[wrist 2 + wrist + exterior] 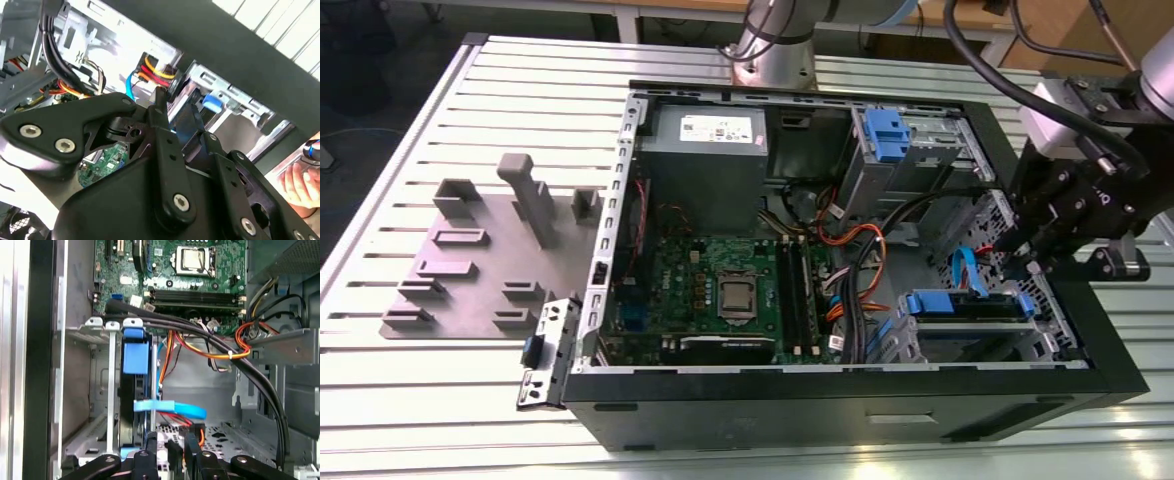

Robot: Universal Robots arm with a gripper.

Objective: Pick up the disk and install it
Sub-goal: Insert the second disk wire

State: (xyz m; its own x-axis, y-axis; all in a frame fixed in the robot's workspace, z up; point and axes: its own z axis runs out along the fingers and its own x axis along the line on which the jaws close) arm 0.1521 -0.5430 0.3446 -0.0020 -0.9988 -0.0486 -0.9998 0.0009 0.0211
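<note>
Black metal gripper [1023, 262] hangs over the open black computer case [854, 420], fingers close together, holding nothing. Just under it, the flat silver disk with blue plastic rails [970, 304] sits in the grey metal drive bay [987, 345]. Farther left in the exterior view lies the green circuit board [720, 290].

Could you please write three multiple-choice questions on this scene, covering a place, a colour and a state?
1. In the exterior view, the black gripper hangs: A) at the view's left, off the case; B) at the case's right wall; C) over the case's middle.
2. The plastic rails on the flat silver disk are: A) blue; B) red; C) green.
3. The black computer case is: A) shut; B) face down; C) open, green motherboard showing.
Key: 1B, it is beside the grey metal drive bay; 2A, blue shows there; 3C, the board lies exposed.
</note>
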